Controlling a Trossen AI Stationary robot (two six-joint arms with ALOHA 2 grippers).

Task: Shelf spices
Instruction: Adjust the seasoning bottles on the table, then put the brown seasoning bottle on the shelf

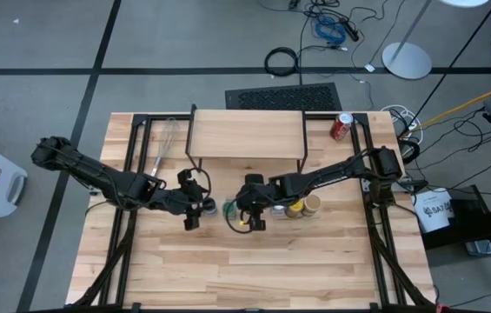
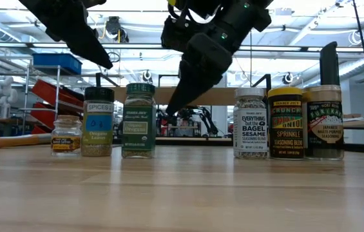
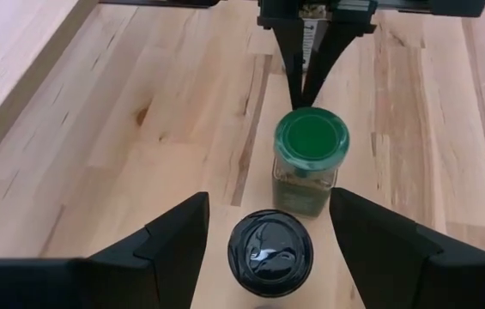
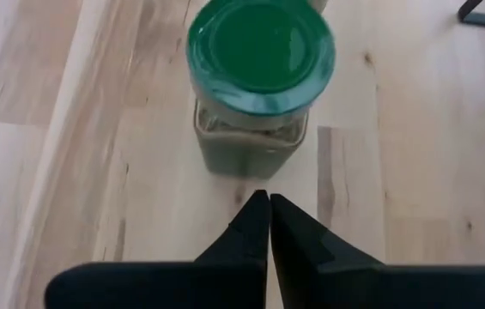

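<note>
Several spice jars stand upright on the tabletop. A green-lidded jar [image 4: 259, 77] [image 3: 311, 159] [image 2: 138, 120] is in the middle, with a dark-lidded jar [image 3: 269, 251] [image 2: 98, 122] beside it. My left gripper [image 3: 268, 196] [image 1: 195, 210] is open, its fingers on either side of the dark-lidded jar and apart from it. My right gripper [image 4: 268, 199] [image 2: 171, 111] is shut, its tips slanting down a little off the green-lidded jar's upper half. The shelf [image 1: 245, 135], a light-wood board on black legs, stands behind them. My right gripper's shut fingertips [image 4: 257, 206] stand a little off the upper half of the green-lidded jar, coming at it slanting down from the table's right. They do not touch it. The jar stands upright on the table.
A small tan-lidded jar [image 2: 66, 135] stands beside the dark-lidded one. Three taller jars [image 2: 286, 122] stand in a row to the right of my right gripper. A red can [image 1: 341, 127] and a wire whisk [image 1: 165, 143] flank the shelf. The table's near half [image 1: 245, 269] is bare wood.
</note>
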